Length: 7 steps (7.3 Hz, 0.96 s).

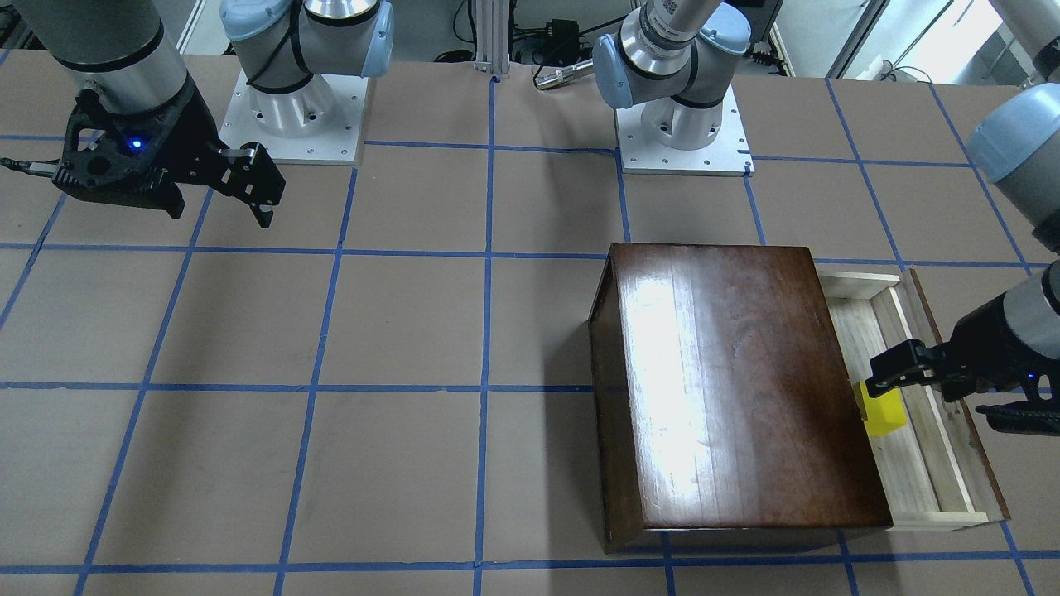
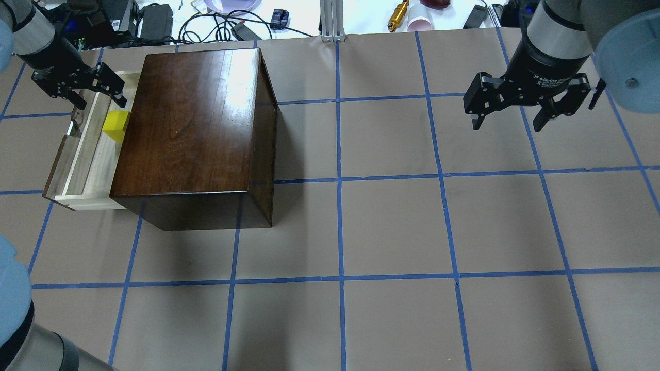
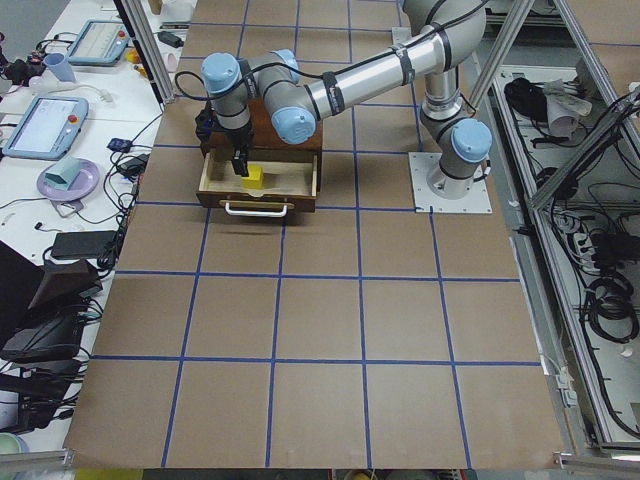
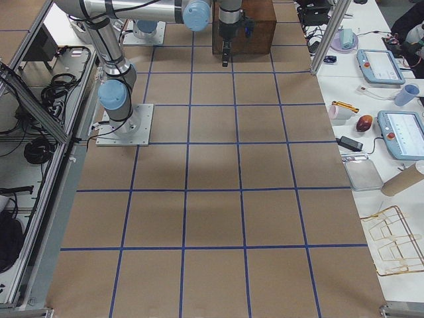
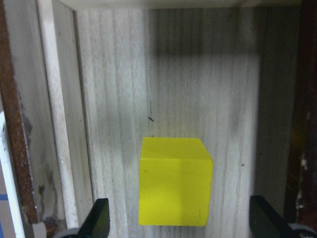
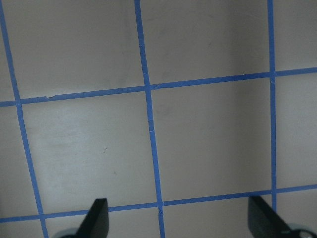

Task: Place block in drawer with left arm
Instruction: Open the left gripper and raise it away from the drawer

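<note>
The yellow block (image 2: 117, 125) lies on the floor of the open drawer (image 2: 82, 165), close to the dark wooden box (image 2: 196, 123). It also shows in the front view (image 1: 883, 411), the left side view (image 3: 255, 177) and the left wrist view (image 5: 174, 181). My left gripper (image 2: 98, 100) hovers open just above the block, and its fingertips (image 5: 96, 220) stand apart on either side without touching it. The gripper is empty. My right gripper (image 2: 508, 121) hangs open and empty over the bare table on the far right, and it also shows in the front view (image 1: 219, 211).
The drawer sticks out of the box towards the table's left end, with its dark front panel (image 1: 965, 397) outermost. Both arm bases (image 1: 290, 108) (image 1: 683, 124) stand at the robot's edge. Cables and cups (image 2: 423, 20) lie beyond the far edge. Blue tape lines mark the brown tabletop (image 2: 392, 221).
</note>
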Each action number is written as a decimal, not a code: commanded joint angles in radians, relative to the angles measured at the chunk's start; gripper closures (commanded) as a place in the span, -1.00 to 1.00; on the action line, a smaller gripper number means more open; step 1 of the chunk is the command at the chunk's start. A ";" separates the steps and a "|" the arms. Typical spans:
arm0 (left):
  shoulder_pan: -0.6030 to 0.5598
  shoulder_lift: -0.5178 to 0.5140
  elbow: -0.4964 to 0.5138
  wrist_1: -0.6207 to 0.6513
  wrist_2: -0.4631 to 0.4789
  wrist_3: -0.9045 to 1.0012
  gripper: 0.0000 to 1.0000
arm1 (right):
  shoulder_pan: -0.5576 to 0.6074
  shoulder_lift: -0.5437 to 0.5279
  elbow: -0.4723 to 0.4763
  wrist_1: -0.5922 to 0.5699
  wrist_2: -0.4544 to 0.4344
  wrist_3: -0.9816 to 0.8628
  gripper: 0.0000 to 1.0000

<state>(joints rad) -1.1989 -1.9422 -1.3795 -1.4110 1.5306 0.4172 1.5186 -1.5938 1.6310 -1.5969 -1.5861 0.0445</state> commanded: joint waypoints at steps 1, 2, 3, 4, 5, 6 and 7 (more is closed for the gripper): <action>-0.056 0.041 0.020 -0.011 0.011 -0.110 -1.00 | 0.000 0.000 0.000 0.000 0.000 0.000 -1.00; -0.103 0.061 0.022 -0.043 0.010 -0.179 -1.00 | 0.000 0.000 0.001 0.000 0.000 0.000 -1.00; -0.150 0.084 0.022 -0.058 0.011 -0.246 -1.00 | 0.000 0.000 0.001 0.000 0.000 0.000 -1.00; -0.189 0.104 0.022 -0.059 0.008 -0.297 -1.00 | 0.000 0.000 0.000 0.000 0.000 0.000 -1.00; -0.229 0.136 0.019 -0.068 0.013 -0.360 -1.00 | 0.000 0.000 0.000 0.000 0.002 0.000 -1.00; -0.261 0.155 0.007 -0.069 0.013 -0.424 -1.00 | 0.000 0.000 0.001 0.000 0.000 0.000 -1.00; -0.286 0.155 -0.007 -0.068 -0.001 -0.452 -1.00 | 0.000 0.000 0.000 0.000 0.000 0.000 -1.00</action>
<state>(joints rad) -1.4481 -1.7983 -1.3717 -1.4779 1.5395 0.0182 1.5186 -1.5938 1.6313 -1.5969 -1.5858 0.0445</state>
